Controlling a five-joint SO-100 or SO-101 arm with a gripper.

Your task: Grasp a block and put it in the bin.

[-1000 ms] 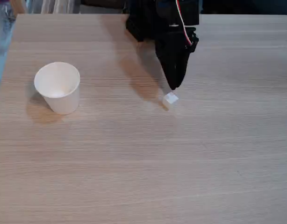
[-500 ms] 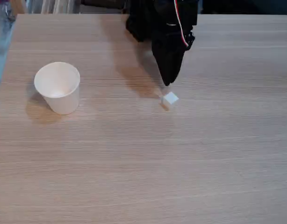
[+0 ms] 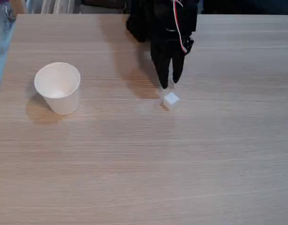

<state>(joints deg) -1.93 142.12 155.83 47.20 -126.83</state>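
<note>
Three things matter on the table (image 3: 144, 178), a broad pale wood-grain top. The arm (image 3: 158, 18) hangs in from the far edge, black with red and white wires. The cup (image 3: 58, 87) stands upright at the left of the fixed view, mouth open, well apart from everything else. The gripper (image 3: 169, 84) points down with its two fingers parted, a slim gap between them, grasping nothing. The block (image 3: 170, 99) sits on the table just below and in front of the fingertips; whether they touch it I cannot tell.

The block looks stiff and very light, likely to skid or tip if nudged from one side. Its faces are flat and matte, so the best hold is probably across two opposite faces, low and centred, fingers straddling it before closing. The paper cup looks light too and could topple if bumped.
</note>
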